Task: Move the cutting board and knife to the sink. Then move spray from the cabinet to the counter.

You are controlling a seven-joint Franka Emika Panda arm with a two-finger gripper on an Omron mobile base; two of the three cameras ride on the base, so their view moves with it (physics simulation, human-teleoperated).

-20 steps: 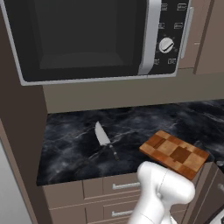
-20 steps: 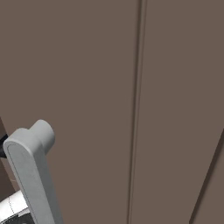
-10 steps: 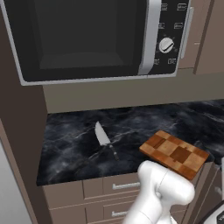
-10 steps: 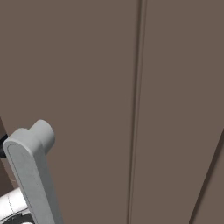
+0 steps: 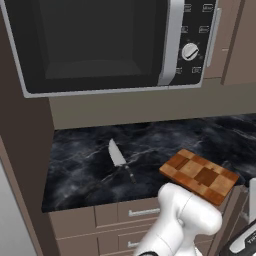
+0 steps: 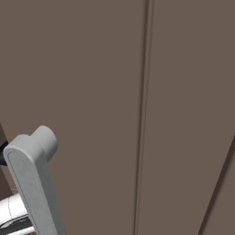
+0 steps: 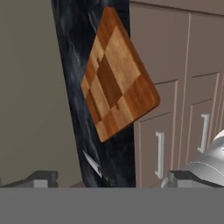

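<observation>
Only my arm shifting since a second ago, gripper [image 7: 109, 179] staying spread and empty, one cutting board [image 5: 199, 175], one knife [image 5: 120, 159] lying on counter [image 5: 75, 172].

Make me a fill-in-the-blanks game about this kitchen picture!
1. The knife lies on the black ___.
2. One corner of the cutting board sticks out over the counter's front ___.
3. Above the counter hangs a ___.
4. The knife lies to the ___ of the board.

Missing words: counter; edge; microwave; left
</observation>
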